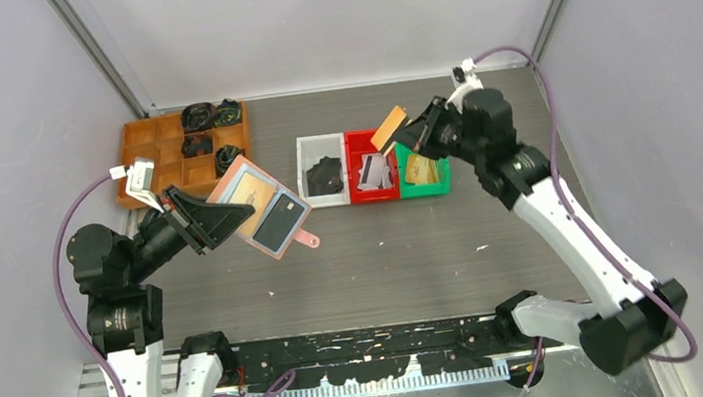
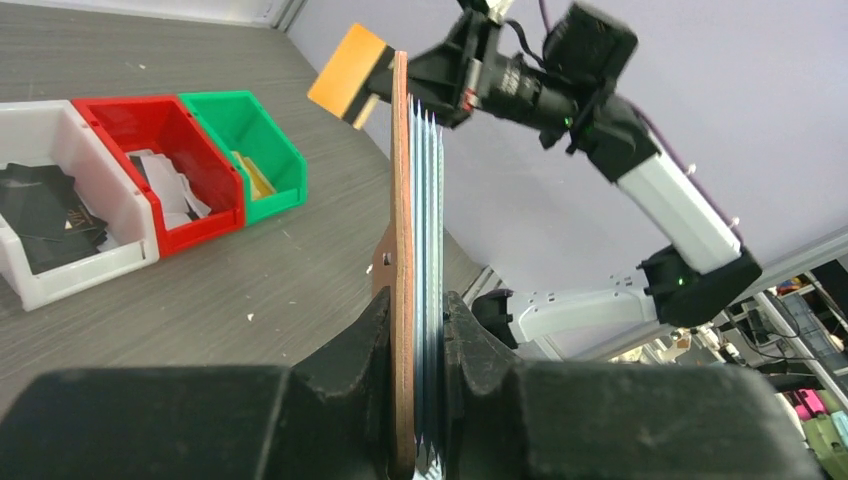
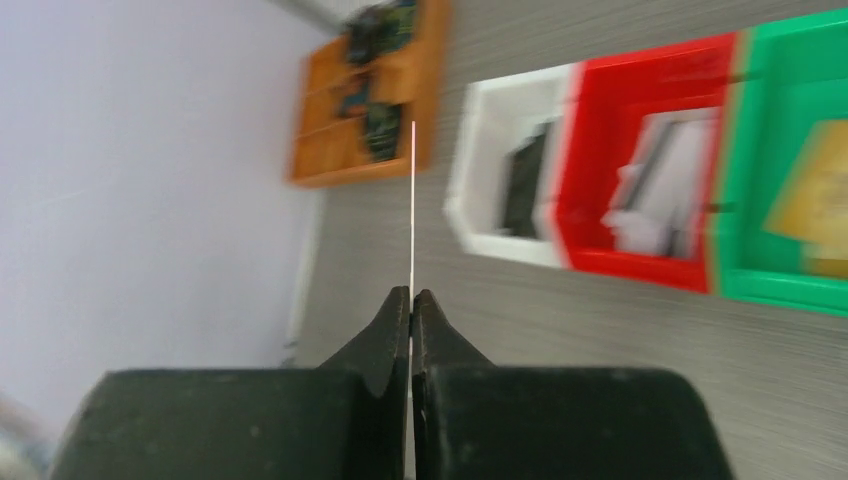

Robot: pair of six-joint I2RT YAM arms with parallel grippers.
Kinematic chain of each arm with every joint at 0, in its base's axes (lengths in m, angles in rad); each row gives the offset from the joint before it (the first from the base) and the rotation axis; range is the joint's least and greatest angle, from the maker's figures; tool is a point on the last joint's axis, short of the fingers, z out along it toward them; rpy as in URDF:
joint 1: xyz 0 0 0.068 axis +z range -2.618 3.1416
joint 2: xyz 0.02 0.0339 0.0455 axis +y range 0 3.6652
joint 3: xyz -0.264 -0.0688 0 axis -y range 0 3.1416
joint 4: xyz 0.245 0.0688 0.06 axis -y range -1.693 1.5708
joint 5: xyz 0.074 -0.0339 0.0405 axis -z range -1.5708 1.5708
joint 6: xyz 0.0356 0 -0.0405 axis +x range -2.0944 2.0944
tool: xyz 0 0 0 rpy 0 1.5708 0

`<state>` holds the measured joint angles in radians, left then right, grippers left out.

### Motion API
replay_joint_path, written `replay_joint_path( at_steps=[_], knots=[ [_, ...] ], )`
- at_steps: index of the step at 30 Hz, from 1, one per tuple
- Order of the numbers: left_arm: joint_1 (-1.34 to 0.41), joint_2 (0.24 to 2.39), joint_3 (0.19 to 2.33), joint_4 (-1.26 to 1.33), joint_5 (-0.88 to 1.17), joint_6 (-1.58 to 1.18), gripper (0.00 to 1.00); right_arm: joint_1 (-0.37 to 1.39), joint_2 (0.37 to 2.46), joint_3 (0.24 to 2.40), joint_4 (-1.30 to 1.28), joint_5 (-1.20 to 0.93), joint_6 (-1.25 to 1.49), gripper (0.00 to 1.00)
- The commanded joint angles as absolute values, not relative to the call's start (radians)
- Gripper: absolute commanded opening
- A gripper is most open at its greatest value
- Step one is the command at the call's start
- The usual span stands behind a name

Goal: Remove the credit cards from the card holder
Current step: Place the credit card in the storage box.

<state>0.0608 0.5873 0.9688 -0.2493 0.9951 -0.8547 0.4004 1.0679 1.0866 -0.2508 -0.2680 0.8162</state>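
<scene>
Pinching the card holder (image 2: 402, 200) by its lower edge in the left gripper (image 2: 415, 320), jaws closed down to the thickness of the brown cover and blue pockets. Holding it aloft over the left part of the table (image 1: 414, 251), close beside the white bin.

Gripping an orange card (image 1: 387, 127) in the right gripper (image 1: 412, 132), fingers pressed together on the thin edge with no gap showing. Hovering it above the red bin (image 1: 374, 196) and green bin (image 1: 424, 189), clear of the card holder.

Judging the step in hand to be carrying this card to a bin and dropping it. Guessing at the green bin, given the yellowish card (image 1: 421, 169) lying there, though not being sure.

Doing it well probably meaning:
- Lowering the card inside the bin walls before letting go.
- Tipping it flatter, avoiding an edge-on landing or a bounce onto the table.
- Opening only slightly, watching for the card clinging to one finger.
- Holding the left grip firm, with the pocket side facing the right arm.

Not being able to tell how many cards are left in the card holder. Leaving alone the white bin (image 1: 325, 201) and the wooden tray (image 1: 136, 138) at the far left.
</scene>
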Motion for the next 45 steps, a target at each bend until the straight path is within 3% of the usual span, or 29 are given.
replay_joint_path(
  at_steps=[1,6,12,19,29,33,38,41,45],
  knots=[
    [0.063,0.574,1.02,-0.234,1.004,-0.796,0.06,0.373,1.266,1.287,-0.733,0.059,0.492,0.01],
    [0.063,0.572,1.013,-0.232,1.013,-0.804,0.06,0.351,1.449,1.389,-0.756,0.251,0.369,0.01],
    [0.063,0.567,1.014,-0.229,1.026,-0.808,0.06,0.337,1.669,1.513,-0.784,0.271,0.3,0.01],
    [0.063,0.574,1.011,-0.218,1.028,-0.813,0.05,0.326,1.844,1.618,-0.793,0.12,0.272,0.01],
    [0.063,0.577,1.013,-0.205,1.046,-0.836,0.05,0.222,1.902,1.622,-0.777,-0.23,0.297,0.01],
    [0.062,0.567,0.995,-0.199,1.051,-0.838,0.06,0.197,1.913,1.617,-0.76,-0.251,0.329,0.15],
    [0.063,0.578,0.99,-0.193,1.056,-0.838,0.05,0.203,1.92,1.698,-0.858,-0.069,0.32,0.42],
    [0.063,0.585,0.986,-0.19,1.06,-0.835,0.06,0.221,1.86,1.702,-0.865,0.061,0.31,0.54],
    [0.062,0.598,0.982,-0.187,1.077,-0.82,0.07,0.254,1.743,1.699,-0.842,0.047,0.309,0.72]
  ],
)
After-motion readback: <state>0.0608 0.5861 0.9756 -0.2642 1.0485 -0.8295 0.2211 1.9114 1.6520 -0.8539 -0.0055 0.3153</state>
